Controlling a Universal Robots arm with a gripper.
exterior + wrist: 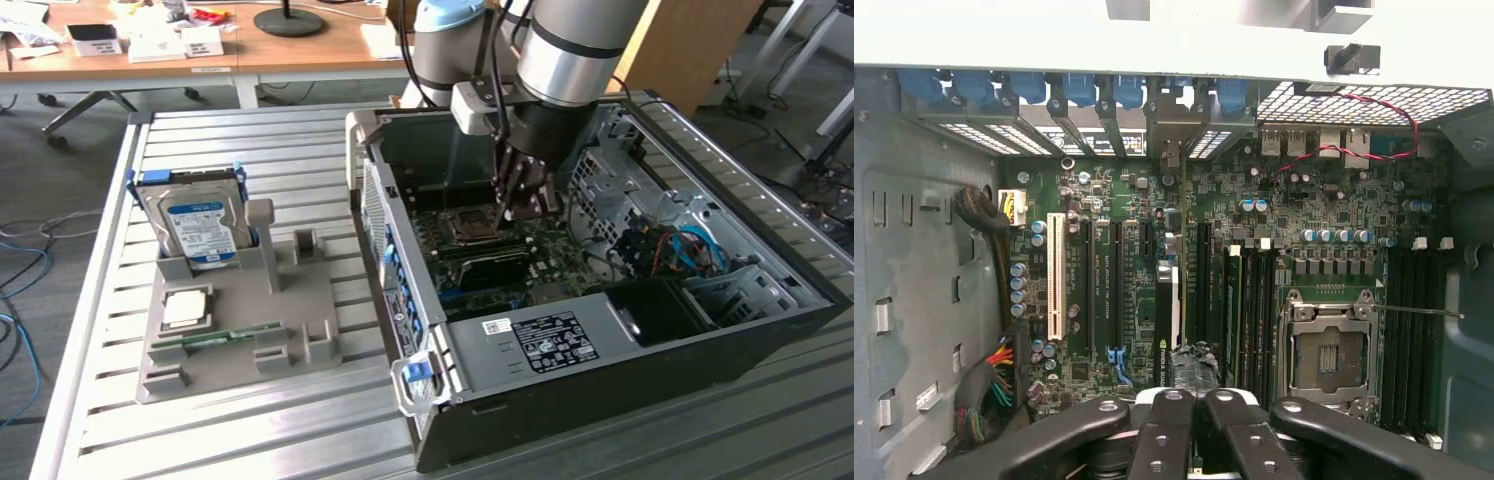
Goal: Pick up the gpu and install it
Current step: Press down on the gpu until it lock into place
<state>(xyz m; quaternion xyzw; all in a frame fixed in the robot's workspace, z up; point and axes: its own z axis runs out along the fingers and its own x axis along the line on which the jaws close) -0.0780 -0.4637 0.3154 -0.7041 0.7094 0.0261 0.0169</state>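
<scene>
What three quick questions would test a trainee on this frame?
1. True or false: the hard drive stands in the grey holder outside the computer case.
2. The pincer is nearest to: A) the gpu; B) the memory stick; C) the power supply.
3. Short answer: is the pincer open or shut?

Key: 1 true; 2 A, the pincer is inside the case right over the card's edge, above the motherboard slots; 3 shut.
</scene>
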